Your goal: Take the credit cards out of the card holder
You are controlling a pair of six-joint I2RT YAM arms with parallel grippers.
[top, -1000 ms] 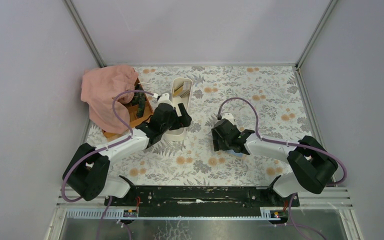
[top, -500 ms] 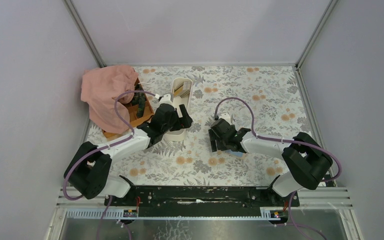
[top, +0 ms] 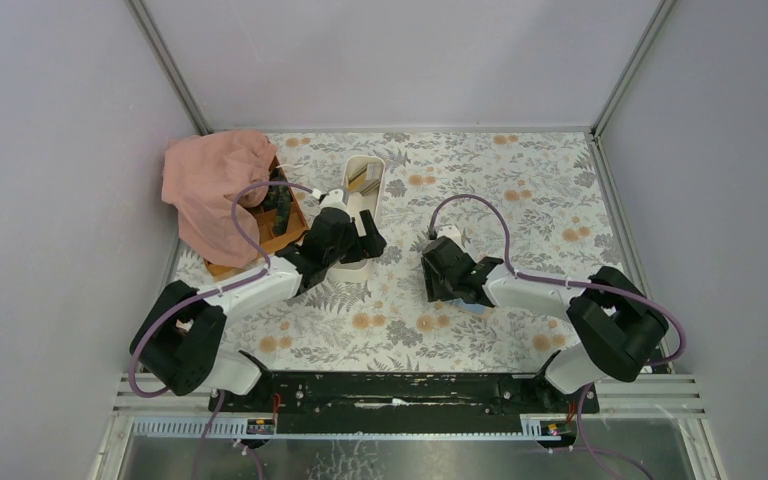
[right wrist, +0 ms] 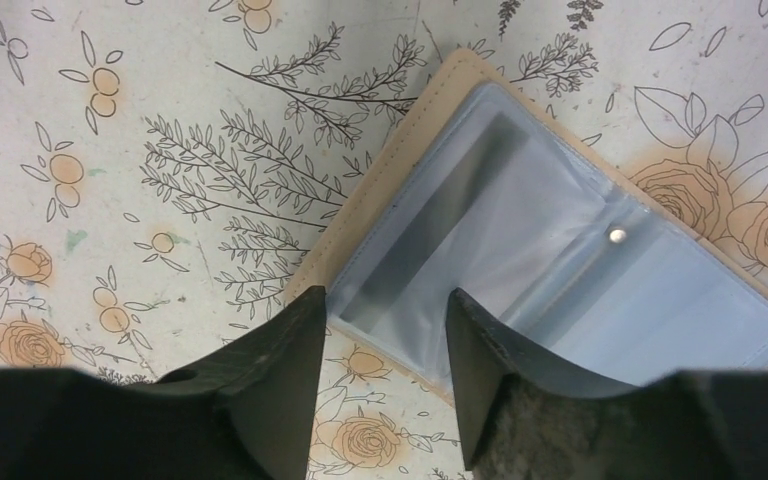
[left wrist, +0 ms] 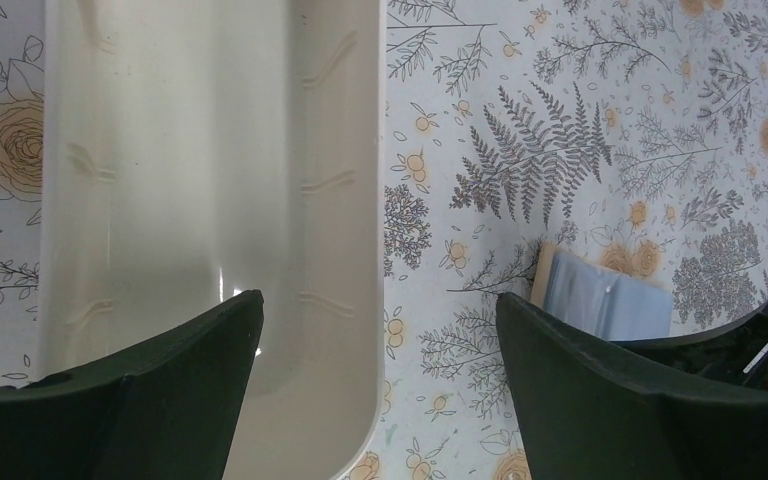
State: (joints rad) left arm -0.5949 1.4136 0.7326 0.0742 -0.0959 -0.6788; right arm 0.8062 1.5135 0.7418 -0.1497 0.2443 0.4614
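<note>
The card holder lies open on the flowered table, light blue inside with a tan rim. A pale credit card with a dark grey stripe shows through its left pocket. My right gripper hangs low over the holder's near left corner. Its fingers are apart with that corner edge between them, and they pinch nothing. From above, the right gripper covers most of the card holder. My left gripper is wide open and empty. It straddles the near right rim of the white tray, and the card holder lies to its right.
A long white oval tray stands left of centre, with thin flat items at its far end. A brown wooden box under a pink cloth fills the back left corner. Grey walls enclose the table.
My right gripper shifted slightly left over the card holder, and its jaws have narrowed. The left arm has barely moved and stays wide open.
</note>
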